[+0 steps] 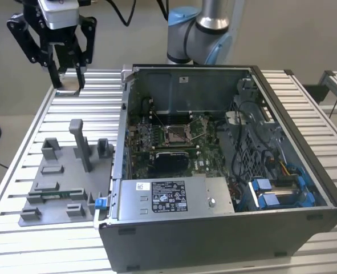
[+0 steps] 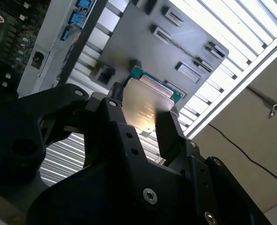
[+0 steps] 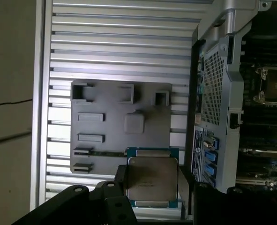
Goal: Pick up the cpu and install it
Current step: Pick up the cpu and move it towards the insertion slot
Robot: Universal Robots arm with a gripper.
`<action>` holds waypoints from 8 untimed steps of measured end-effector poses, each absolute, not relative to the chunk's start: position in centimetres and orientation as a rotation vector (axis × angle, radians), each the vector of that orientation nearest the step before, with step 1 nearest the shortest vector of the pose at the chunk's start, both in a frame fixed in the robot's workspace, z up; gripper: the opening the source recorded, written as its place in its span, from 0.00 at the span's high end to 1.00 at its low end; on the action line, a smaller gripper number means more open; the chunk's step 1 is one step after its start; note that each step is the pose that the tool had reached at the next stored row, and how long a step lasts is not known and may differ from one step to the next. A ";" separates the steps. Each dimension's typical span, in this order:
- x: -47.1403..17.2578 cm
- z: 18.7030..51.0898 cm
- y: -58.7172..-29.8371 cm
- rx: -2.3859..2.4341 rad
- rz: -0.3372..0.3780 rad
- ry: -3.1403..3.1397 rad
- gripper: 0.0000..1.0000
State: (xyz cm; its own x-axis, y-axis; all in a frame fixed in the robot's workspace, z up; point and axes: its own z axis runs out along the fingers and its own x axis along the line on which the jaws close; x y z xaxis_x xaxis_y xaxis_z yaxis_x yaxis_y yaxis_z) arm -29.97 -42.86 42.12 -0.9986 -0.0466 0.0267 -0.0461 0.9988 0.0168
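Cpu (image 3: 151,182): square chip with a pale silver-grey lid and a green board rim, pinched by opposite edges between the fingers of the gripper (image 1: 67,80). Gripper hangs fingers-down in the air over the slatted table (image 1: 88,108), at ten o'clock from the open computer case (image 1: 214,171) in the exterior view. First wrist view shows the grey fixture tray (image 3: 110,140) behind the chip, plus the socket (image 3: 274,86).
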 end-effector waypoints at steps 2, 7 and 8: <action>-29.4 42.1 -42.9 0.072 -0.025 -3.114 1.00; -27.9 42.1 -42.9 0.073 -0.025 -3.113 1.00; -27.5 42.1 -42.9 0.073 -0.025 -3.113 1.00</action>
